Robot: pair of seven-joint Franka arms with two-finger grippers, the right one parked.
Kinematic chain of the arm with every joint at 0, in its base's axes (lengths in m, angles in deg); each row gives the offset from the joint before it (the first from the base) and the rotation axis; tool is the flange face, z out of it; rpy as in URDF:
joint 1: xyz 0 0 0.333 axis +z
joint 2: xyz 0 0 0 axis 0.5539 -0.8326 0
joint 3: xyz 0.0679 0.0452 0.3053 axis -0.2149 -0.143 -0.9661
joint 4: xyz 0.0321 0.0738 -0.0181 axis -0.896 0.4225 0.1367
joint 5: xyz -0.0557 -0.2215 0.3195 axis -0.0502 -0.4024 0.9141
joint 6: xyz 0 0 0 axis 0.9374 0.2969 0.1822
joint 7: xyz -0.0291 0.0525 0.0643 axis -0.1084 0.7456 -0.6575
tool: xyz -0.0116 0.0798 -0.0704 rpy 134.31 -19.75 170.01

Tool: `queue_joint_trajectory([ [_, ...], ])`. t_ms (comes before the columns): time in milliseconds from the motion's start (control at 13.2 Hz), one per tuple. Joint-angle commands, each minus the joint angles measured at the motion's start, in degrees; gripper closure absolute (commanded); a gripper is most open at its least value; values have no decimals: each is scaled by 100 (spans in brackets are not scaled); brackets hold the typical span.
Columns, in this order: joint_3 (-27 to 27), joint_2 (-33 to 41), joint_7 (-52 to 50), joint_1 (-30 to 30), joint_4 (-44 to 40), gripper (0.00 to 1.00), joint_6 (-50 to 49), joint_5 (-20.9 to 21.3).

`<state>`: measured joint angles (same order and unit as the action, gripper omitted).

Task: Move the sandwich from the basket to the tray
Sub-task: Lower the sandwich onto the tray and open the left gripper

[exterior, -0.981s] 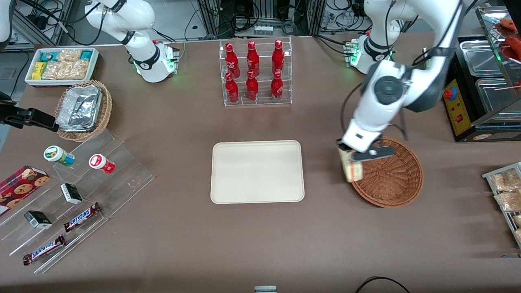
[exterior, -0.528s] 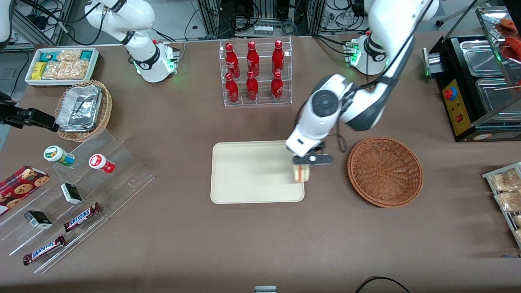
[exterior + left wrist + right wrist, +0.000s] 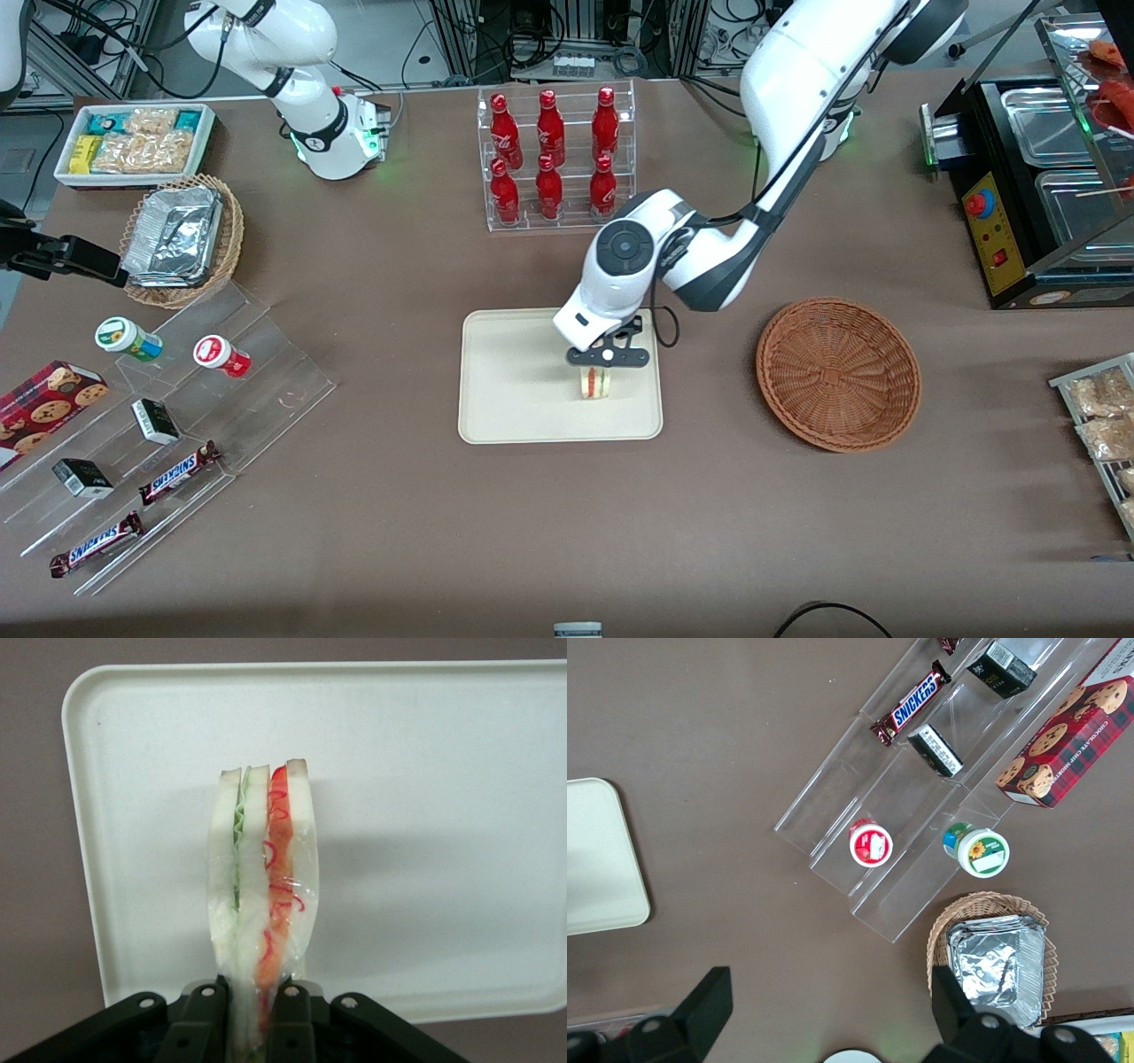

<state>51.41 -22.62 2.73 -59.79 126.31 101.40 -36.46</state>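
One sandwich [image 3: 594, 383] hangs clamped in the gripper [image 3: 606, 358] fingers [image 3: 288, 1003] over the tray [image 3: 505, 390], mid-frame beside the basket [image 3: 838, 374].

Left arm's gripper [image 3: 596, 365]: has moved from the rim of the round reddish-brown wicker basket [image 3: 838, 373] to above the flat cream rectangular tray [image 3: 514, 390], toward its working-arm end.
Triangular pale-bread sandwich with red and green filling [image 3: 262, 895]: carried along, pinched between the fingers, now over the tray instead of beside the basket.
Basket: now uncovered by the arm, nothing in it.
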Motion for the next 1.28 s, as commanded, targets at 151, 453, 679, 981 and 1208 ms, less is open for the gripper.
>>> queue_joint_trajectory([
  [151,-78,-417,-118,-92,-501,100,-178,375],
  [453,-78,-540,-136,-118,-510,100,-169,577],
  [679,-69,-549,-127,-136,-510,96,-160,569],
  [981,-69,-541,-171,-136,-510,0,-177,560],
  [1208,-69,-462,-171,-109,-562,0,-204,517],
])
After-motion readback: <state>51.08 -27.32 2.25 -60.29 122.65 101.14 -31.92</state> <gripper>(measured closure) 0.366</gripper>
